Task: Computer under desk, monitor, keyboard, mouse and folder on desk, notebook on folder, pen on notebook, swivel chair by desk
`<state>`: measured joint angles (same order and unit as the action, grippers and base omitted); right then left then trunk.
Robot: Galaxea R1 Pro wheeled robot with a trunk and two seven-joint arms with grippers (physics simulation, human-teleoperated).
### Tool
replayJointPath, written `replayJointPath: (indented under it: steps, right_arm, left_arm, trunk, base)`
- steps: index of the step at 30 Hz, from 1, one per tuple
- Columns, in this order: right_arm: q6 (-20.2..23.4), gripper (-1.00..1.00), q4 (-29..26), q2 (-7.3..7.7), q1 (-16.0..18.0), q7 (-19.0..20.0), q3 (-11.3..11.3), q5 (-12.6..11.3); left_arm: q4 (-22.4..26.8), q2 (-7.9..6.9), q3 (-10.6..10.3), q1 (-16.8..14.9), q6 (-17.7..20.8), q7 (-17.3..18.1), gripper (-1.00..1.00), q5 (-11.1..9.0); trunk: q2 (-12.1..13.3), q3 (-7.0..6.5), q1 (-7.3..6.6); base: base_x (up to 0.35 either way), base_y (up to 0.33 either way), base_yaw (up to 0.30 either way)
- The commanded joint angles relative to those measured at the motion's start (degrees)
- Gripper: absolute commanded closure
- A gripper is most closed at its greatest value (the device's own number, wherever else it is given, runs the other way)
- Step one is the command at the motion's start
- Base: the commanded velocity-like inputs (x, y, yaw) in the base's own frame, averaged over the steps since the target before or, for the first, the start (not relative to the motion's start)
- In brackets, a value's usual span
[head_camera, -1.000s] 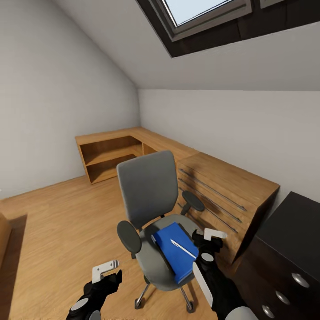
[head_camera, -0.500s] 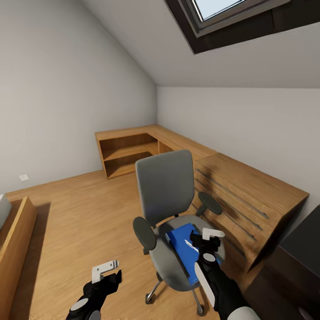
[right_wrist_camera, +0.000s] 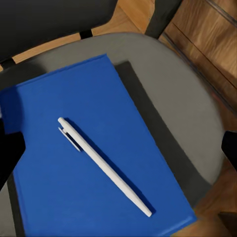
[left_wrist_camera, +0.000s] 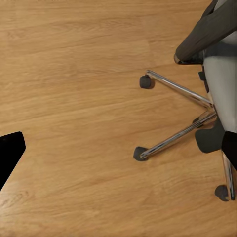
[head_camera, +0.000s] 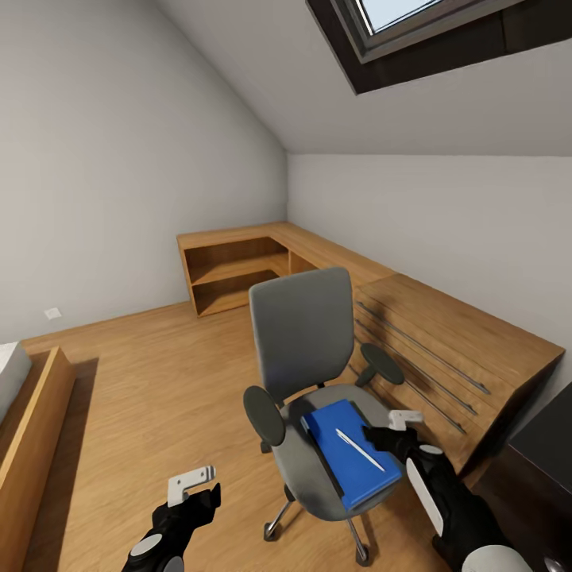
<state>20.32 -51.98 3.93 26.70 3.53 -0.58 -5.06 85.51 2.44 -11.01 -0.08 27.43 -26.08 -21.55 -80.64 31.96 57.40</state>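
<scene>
Here, swivel chair stands mid-floor, back toward low oak shelves. Blue folder lies on seat, white pen on top; dark edge shows under folder. Right gripper hovers over folder, left gripper over bare floor; finger spread unclear on both. Bed frame at robot's left.

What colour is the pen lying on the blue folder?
The pen is white. It shows best in the right wrist view, lying on the folder.
</scene>
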Motion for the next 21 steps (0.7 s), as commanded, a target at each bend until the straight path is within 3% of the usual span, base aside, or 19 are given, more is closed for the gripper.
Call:
replayJointPath:
  steps: [1, 6, 14, 21]
  right_arm:
    - [0.81, -1.0, -0.2, 0.25, 0.01, 0.25, -0.04, -0.44]
    - [1.03, -1.0, -0.54, 0.52, 0.01, 0.54, -0.1, -0.18]
    - [1.03, -1.0, -0.05, 0.35, 0.01, 0.81, -1.34, -0.09]
    - [1.44, -1.0, 0.11, 0.53, 0.01, 6.37, -3.12, 0.6]
  left_arm:
    - [0.1, -0.03, -0.1, -0.01, 0.09, -0.46, -1.0, -0.6]
    - [0.09, -0.13, -0.14, -0.01, 0.08, 0.03, -1.0, -0.62]
    - [0.09, -0.22, -0.07, -0.01, 0.08, -0.38, -1.0, -0.56]
    - [0.09, -0.32, 0.46, -0.01, 0.07, -0.33, -1.0, -0.55]
  trunk:
    - [-0.03, 0.05, 0.0]
    - [-0.03, 0.05, 0.0]
    - [-0.03, 0.05, 0.0]
    - [-0.03, 0.05, 0.0]
  base:
    - [0.0, 0.0, 0.0]
    - [0.051, 0.0, 0.0]
    - [0.242, 0.0, 0.0]
    - [0.178, 0.0, 0.0]
